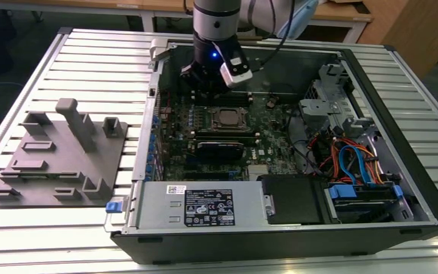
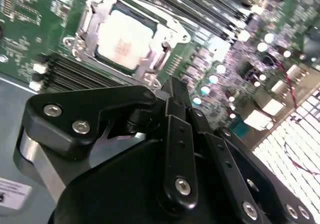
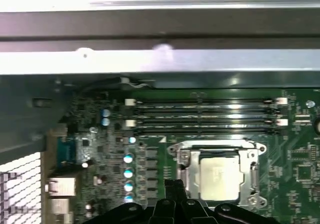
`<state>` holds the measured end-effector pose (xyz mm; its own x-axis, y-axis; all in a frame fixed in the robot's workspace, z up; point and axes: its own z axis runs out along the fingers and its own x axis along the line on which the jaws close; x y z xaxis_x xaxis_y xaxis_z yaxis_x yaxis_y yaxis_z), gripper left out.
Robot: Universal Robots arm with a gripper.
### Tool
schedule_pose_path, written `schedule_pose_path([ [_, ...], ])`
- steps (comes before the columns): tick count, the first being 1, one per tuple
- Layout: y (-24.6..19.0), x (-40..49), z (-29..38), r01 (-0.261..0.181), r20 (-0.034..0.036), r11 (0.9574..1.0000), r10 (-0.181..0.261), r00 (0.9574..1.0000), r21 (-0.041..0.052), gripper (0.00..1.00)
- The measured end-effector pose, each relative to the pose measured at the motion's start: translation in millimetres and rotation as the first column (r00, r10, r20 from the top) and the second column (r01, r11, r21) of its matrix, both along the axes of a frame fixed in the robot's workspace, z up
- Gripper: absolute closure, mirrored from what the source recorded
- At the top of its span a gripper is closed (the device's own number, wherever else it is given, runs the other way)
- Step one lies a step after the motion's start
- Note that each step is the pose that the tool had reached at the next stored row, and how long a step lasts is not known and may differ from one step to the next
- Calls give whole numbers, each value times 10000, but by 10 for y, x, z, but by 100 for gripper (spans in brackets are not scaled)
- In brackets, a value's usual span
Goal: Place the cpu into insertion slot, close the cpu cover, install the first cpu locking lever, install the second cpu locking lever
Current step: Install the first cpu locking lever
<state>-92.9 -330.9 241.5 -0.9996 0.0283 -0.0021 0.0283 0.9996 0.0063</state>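
Observation:
The cpu (image 2: 125, 36), a square chip with a dull silver top, lies flat in the insertion slot (image 1: 237, 127) on the green motherboard. The cpu cover (image 2: 86, 19), a silvery frame, lies down around the chip's edges; the chip's top shows through the cover's cut-out. In the first wrist view the cpu (image 3: 219, 176) and the cpu cover (image 3: 186, 160) sit just beyond my fingertips (image 3: 170, 185). My gripper (image 2: 172, 89) hovers beside the socket's corner, shut, with nothing between its black fingers. In the exterior view my gripper (image 1: 203, 85) hangs over the board just behind the cpu (image 1: 227, 119).
The open computer case (image 1: 401, 171) rests on a slatted table. Memory slots (image 3: 200, 115) run between the socket and the case wall (image 3: 160, 43). A black module (image 1: 220, 149), a power supply (image 1: 203, 206) and cables (image 1: 348, 160) surround the socket. A grey fixture (image 1: 59, 154) stands at the exterior view's left.

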Motion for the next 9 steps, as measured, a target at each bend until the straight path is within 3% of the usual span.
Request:
schedule_pose_path([
  [5, 4, -43, 48, 58, 1, 10000, -58, 10000, 25, 90],
  [9, 15, -43, 50, 59, 2, 10000, -59, 10000, 25, 90],
])
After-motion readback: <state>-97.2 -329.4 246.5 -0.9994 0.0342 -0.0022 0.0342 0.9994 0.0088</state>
